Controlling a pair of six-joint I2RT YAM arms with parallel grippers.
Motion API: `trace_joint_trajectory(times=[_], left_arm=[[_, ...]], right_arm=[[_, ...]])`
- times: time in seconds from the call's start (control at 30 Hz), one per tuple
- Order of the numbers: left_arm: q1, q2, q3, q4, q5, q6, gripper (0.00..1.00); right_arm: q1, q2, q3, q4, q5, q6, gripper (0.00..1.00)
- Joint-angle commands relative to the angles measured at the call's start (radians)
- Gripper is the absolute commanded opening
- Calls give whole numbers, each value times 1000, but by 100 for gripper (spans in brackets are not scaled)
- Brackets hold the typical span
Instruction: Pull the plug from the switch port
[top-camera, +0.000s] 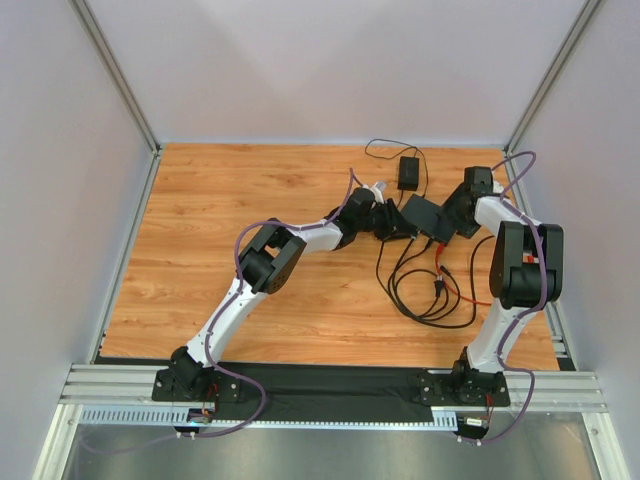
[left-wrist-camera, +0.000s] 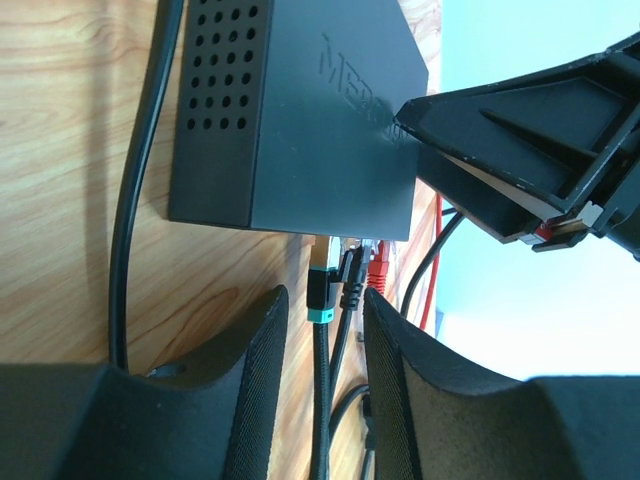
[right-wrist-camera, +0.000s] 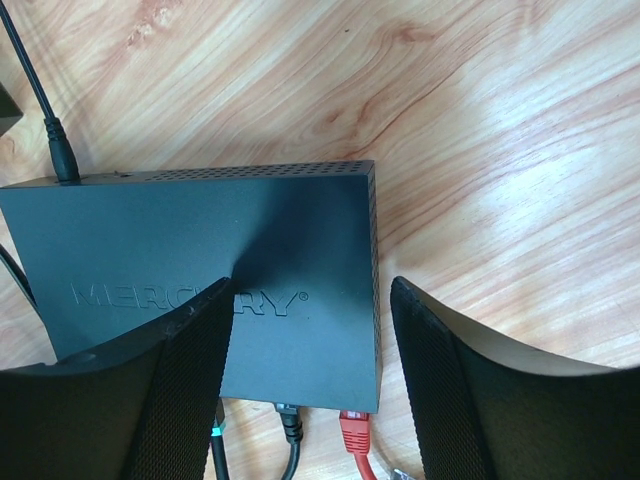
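The switch (top-camera: 421, 212) is a flat black box lying on the wooden table; it also shows in the left wrist view (left-wrist-camera: 300, 120) and the right wrist view (right-wrist-camera: 200, 260). Three plugs sit in its near edge: a black plug with a teal band (left-wrist-camera: 320, 292), a plain black plug (left-wrist-camera: 350, 277) and a red plug (left-wrist-camera: 378, 266). My left gripper (left-wrist-camera: 322, 340) is open, and its fingers straddle the teal-banded plug's cable just below the plug without closing on it. My right gripper (right-wrist-camera: 310, 300) is open over the switch's red-plug end, one finger above the top, the other beside it.
A smaller black adapter brick (top-camera: 408, 172) with a thin cord lies behind the switch. Loops of black and red cable (top-camera: 432, 292) lie on the table in front of it. A power cord (right-wrist-camera: 60, 155) enters the switch's far edge. Walls enclose the table.
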Motion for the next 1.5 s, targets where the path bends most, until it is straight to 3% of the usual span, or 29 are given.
trace_joint_trajectory(times=[0.0,1.1,1.47], left_arm=[[-7,18,41,-70,-1,-27,44],[-24,80,7,13,-163,-319,44],[8,77,16,-5,-160,-247,42]], right_arm=[[-6,36,-1,4,3,16,65],[-30,82,-4,41,-120,42,61],[-32,105,8,38,-149,36,60]])
